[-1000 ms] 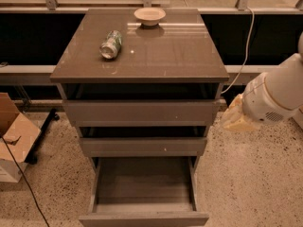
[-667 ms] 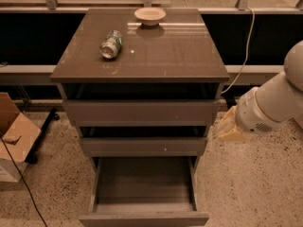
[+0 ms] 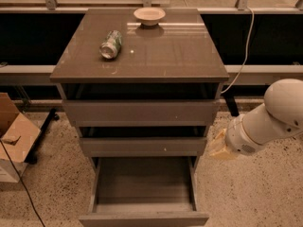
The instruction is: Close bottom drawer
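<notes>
Claw hangs at 3 o'clock of the cabinet, just beside the middle drawer front; whether it is released or clenched, I cannot tell. On the tabletop a can lies at 10 o'clock and a bowl sits at 12. At 6 o'clock the bottom drawer stands pulled out.

Bottom drawer pulled well out of cabinet, box open to view, nothing visible inside. Middle drawer and top drawer stand slightly out. Gripper on white arm hangs right of cabinet, level with middle drawer front, just beside its right edge, apart from bottom drawer. On cabinet top: green can on its side, pale bowl near back edge. Cardboard box on speckled floor at left.
</notes>
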Motion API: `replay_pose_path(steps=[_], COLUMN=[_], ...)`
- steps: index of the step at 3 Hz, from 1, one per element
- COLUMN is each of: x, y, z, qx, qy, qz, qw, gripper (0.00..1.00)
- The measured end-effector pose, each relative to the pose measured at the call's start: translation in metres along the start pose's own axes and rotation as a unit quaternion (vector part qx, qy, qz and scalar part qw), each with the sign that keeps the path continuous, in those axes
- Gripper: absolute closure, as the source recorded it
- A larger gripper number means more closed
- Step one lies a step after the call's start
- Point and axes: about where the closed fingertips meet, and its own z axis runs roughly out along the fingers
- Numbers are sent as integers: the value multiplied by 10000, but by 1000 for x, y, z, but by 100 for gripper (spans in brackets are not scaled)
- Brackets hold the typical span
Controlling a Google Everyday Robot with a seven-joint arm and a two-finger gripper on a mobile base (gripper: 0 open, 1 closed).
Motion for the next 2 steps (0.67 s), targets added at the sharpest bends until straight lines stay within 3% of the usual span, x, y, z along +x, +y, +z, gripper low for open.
replay_pose_path(steps=[1,2], x=[0,4], y=[0,2], z=[0,21], qx=[0,-131], qy=[0,-21], qz=[0,28], qw=[10000,9999], gripper=[100,100])
